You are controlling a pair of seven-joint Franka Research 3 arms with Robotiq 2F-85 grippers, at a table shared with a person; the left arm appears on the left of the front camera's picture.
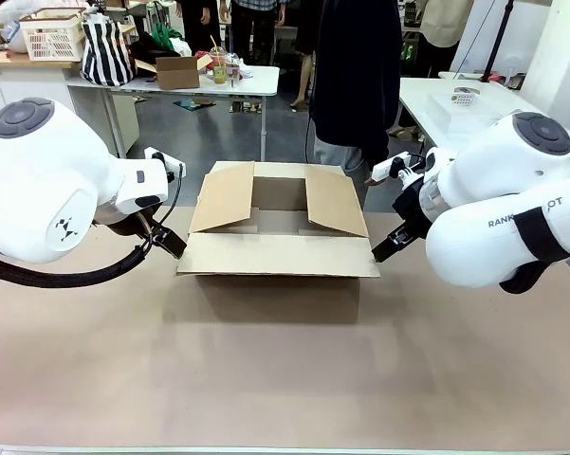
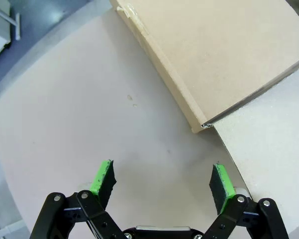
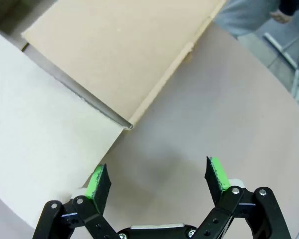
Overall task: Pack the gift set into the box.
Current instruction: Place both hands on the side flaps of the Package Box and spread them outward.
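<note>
Open box [image 1: 275, 296] is standing mid-table, its mouth lying clear from above between the left flap [image 1: 225, 197] and right flap [image 1: 335, 202], both rising at its sides. The near flap [image 1: 277, 254] is jutting toward the robot. Bare table [image 1: 266, 389] is lying free in front. The left gripper [image 2: 161, 175] and right gripper [image 3: 156, 174], jaws spread over bare tabletop, are flanking the box's corners, while a person [image 1: 356, 85] is standing just behind the far side.

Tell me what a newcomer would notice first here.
A large brown box sits in the middle of the table, its flaps open. The left gripper and the right gripper flank it, both open and empty. A person in dark clothing stands just behind it at the far side.
</note>
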